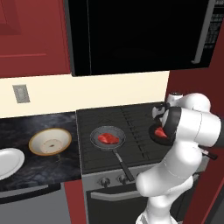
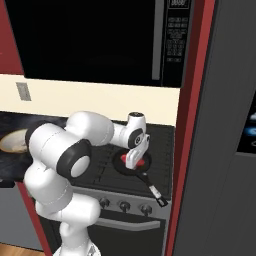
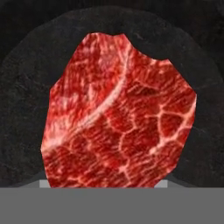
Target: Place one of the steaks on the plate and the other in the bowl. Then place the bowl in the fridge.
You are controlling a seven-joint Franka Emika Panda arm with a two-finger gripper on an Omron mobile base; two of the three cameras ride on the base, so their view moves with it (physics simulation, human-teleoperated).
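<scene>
Looking from the left base: one steak (image 1: 108, 139) in a pan (image 1: 107, 136), another (image 1: 160, 132) half hidden behind the arm; bowl (image 1: 50, 141) and plate (image 1: 8, 162), cut off, waiting on the desk (image 1: 26, 127). From the right: claw (image 2: 132, 161) lowered over steak, probably to grasp. Hand view: steak close below; claw state impossible to tell.

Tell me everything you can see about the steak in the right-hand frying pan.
The steak is a raw, glossy red slab with white marbling and an irregular, angular outline. It lies flat, touching the dark, round right-hand frying pan, which sits on the black stove. The gripper is directly above it, very close; whether it touches the meat cannot be told.
</scene>
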